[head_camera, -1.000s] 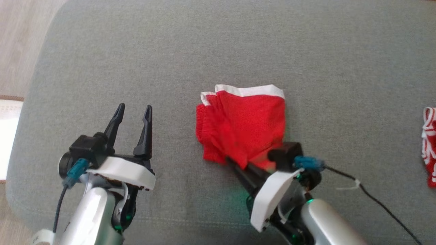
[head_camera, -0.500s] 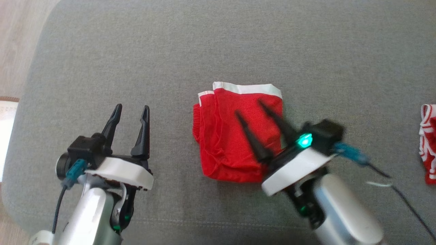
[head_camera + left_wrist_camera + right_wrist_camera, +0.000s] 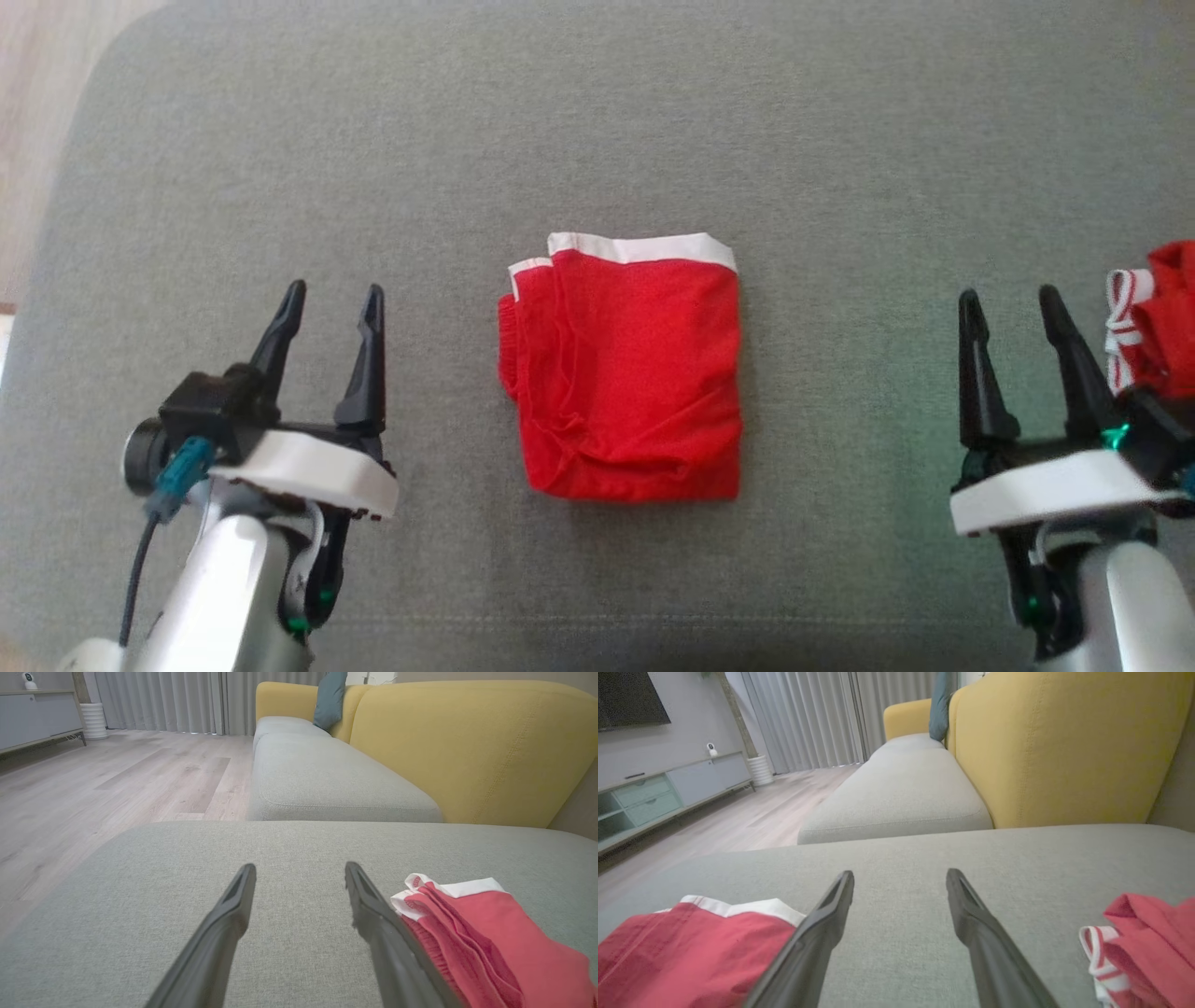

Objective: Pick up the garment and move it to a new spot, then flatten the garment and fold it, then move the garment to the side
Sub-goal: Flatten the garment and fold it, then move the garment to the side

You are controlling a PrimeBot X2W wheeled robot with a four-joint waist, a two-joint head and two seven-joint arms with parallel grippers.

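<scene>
Fingers (image 3: 364, 383) of the left gripper (image 3: 336, 287): spread wide, holding nothing, over the grey sofa cushion (image 3: 597, 121) at the lower left of the head view.
Garment (image 3: 635, 373): red with a white waistband, folded to a rough square, lying flat at the cushion's middle, between the two grippers and touched by neither.
Right gripper (image 3: 1008, 295): fingers spread, holding nothing, lower right.
Second red garment (image 3: 1162, 308), with a white-striped band: crumpled at the right edge, just beside the right gripper.
</scene>
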